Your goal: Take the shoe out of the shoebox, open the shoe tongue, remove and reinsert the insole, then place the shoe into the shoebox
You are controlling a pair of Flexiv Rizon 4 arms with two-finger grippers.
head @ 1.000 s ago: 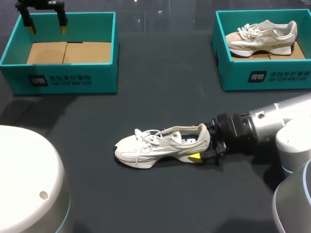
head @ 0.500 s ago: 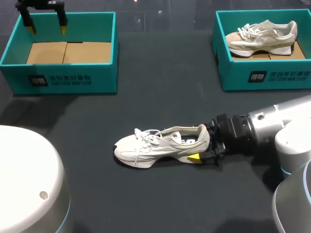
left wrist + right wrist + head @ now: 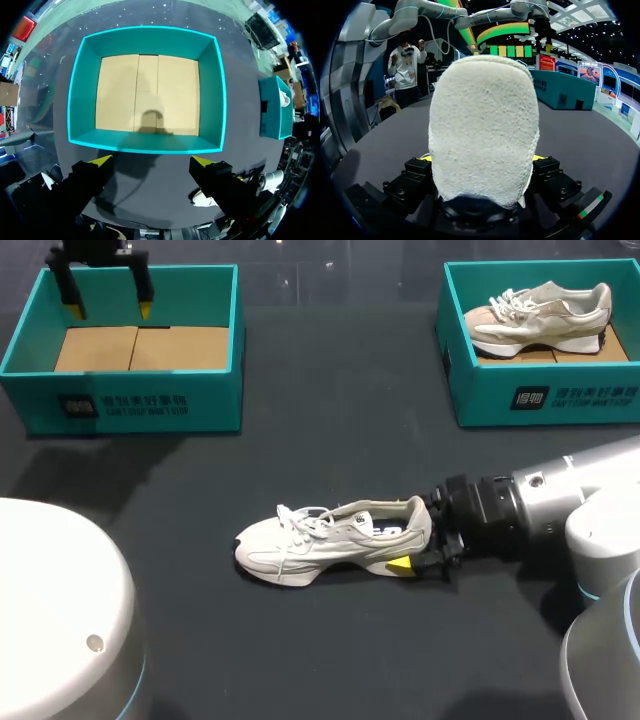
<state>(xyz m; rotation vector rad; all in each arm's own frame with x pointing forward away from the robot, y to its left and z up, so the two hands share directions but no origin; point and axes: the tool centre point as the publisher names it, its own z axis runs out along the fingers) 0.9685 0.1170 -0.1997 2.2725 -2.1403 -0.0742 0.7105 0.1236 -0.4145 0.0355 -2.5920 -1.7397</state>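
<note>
A white sneaker stands on its sole in the middle of the dark table, toe toward my left. My right gripper is at its heel, with a finger on each side; one yellow tip shows against the near side of the heel. In the right wrist view the heel fills the space between the fingers, so the gripper is shut on the sneaker. My left gripper hangs open above the back of the empty teal shoebox at the far left. The left wrist view looks down past that gripper into the box and its bare cardboard floor.
A second teal shoebox at the far right holds another pale sneaker. My left arm's white base fills the near left corner. Open dark tabletop lies between the boxes and around the sneaker.
The left gripper has shifted slightly to the right and toward me over the empty box. The right arm and the sneaker have not moved.
</note>
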